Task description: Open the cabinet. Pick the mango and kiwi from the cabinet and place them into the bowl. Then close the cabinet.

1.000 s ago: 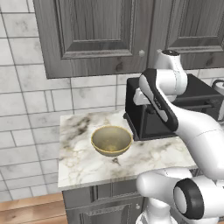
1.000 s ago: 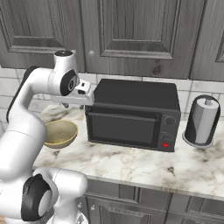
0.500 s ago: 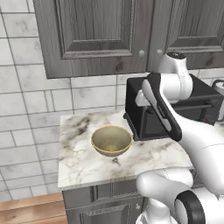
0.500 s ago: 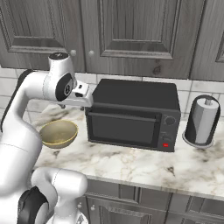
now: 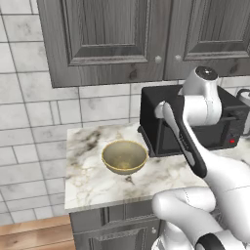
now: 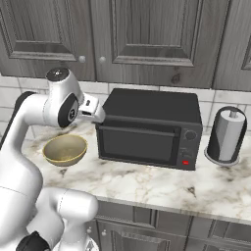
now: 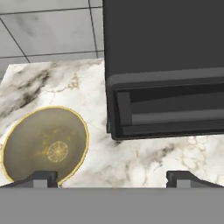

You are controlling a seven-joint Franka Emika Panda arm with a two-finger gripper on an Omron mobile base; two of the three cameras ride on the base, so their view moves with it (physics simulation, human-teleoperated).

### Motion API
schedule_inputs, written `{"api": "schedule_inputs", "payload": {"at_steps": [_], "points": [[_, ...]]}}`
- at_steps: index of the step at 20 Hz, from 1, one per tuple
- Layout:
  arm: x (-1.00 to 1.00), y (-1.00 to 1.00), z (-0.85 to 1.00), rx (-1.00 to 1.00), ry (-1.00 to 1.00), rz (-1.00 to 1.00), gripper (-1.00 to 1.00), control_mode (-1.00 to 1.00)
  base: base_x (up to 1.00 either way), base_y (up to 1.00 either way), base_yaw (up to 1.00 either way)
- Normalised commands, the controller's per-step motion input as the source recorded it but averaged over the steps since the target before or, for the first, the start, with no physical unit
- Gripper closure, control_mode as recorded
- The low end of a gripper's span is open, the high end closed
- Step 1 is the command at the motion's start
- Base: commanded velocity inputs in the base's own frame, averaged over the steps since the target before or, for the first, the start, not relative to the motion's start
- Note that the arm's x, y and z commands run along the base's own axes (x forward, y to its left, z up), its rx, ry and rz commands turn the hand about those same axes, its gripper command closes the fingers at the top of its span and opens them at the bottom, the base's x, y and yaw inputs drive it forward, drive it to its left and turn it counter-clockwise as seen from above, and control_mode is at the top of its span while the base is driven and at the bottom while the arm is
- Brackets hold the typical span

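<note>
Rising since a second ago, the arm is now carrying its wrist higher, level with the toaster oven's top, while both cabinet doors are staying shut. Its jaws are standing wide apart and gripping nothing, looking down over the marble worktop, with the empty bowl sitting just beside the oven.
</note>
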Motion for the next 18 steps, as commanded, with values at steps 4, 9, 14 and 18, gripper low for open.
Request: {"api": "schedule_inputs", "payload": {"at_steps": [4, 9, 14, 18], "points": [[-0.03, -0.03, 0.17, 0.00, -0.17, -0.02, -1.00, -1.00, 0.00, 0.00, 0.00], [0.00, 0.00, 0.28, 0.00, -0.13, -0.02, -1.00, -1.00, 0.00, 0.00, 0.00], [0.00, 0.00, 0.42, 0.01, -0.02, -0.03, -1.00, -1.00, 0.00, 0.00, 0.00], [0.00, -0.06, 0.40, 0.02, 0.00, -0.02, -1.00, -1.00, 0.00, 0.00, 0.00]]}}
